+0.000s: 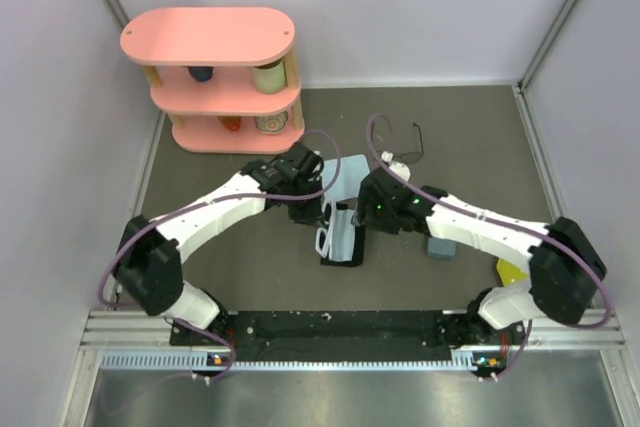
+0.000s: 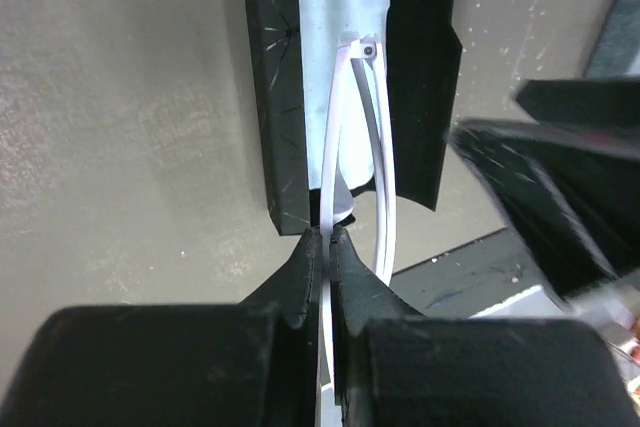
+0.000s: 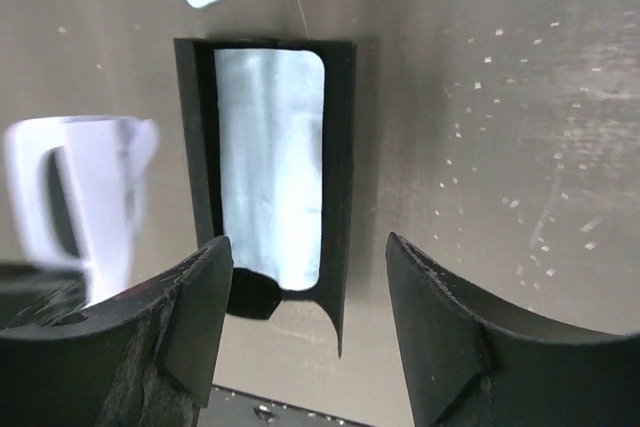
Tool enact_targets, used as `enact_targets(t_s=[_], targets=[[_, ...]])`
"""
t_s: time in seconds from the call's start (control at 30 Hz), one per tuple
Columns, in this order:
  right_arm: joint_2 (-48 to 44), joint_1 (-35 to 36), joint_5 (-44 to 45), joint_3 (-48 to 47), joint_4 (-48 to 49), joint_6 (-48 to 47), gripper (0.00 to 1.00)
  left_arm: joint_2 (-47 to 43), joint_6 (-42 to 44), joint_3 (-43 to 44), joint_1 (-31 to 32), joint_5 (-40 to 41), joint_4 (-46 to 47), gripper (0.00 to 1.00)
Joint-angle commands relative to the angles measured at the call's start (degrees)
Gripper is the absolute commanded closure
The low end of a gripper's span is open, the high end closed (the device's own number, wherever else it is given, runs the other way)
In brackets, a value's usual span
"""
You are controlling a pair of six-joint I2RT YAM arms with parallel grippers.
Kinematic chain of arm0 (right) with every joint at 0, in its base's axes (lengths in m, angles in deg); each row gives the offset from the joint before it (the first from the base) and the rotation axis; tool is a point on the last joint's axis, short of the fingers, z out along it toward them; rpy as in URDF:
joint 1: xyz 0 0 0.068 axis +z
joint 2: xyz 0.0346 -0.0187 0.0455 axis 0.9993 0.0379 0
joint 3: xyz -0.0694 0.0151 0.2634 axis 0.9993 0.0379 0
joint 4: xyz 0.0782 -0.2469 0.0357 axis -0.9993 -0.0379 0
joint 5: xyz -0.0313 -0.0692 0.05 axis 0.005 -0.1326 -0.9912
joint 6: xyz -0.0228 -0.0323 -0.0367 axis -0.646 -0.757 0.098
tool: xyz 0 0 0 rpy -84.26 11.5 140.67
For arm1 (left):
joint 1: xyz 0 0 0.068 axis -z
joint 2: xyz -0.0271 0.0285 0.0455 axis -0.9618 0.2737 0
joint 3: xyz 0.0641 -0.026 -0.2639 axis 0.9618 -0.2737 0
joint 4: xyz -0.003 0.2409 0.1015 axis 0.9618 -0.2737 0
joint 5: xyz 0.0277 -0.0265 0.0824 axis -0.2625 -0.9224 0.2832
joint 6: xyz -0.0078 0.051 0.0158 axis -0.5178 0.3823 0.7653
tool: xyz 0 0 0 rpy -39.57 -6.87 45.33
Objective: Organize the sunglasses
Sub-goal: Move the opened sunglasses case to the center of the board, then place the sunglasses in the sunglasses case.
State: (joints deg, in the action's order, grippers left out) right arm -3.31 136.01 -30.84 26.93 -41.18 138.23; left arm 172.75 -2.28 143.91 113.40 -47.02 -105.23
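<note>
Pinching a temple of the white sunglasses [image 2: 386, 197], the left gripper [image 2: 327, 239] holds them over the open black case [image 2: 272, 97], where the right gripper [image 3: 308, 252] hovers with fingers apart. A grey case [image 1: 440, 247] lies half hidden by the right arm; farther back lie the wire pair [image 1: 408, 150], then the pink shelf [image 1: 210, 37].

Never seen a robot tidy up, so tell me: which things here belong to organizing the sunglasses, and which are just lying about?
Job: white-framed sunglasses, pinched by the left gripper; wire-framed sunglasses; probably the open black case.
Lying about: pink shelf, light blue cloth, grey-blue case, yellow object.
</note>
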Motion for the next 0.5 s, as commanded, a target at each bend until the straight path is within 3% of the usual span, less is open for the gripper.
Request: enact_targets(t_s=[0.0,0.2,0.47], targets=[[-10.4,-2.7,3.9,2.7,-2.4,-0.4,0.37,5.6,-2.5,6.5,4.6,7.8,-2.9,1.0],[-22.5,-6.4,4.8,10.4,-5.6,-0.8,0.37,13.4,-4.9,16.0,9.3,17.2,-10.6,1.0],[-27.3,-8.4,3.8,13.9,-7.9,0.3,0.37,19.1,-8.2,19.0,13.3,23.7,-14.3,1.0]])
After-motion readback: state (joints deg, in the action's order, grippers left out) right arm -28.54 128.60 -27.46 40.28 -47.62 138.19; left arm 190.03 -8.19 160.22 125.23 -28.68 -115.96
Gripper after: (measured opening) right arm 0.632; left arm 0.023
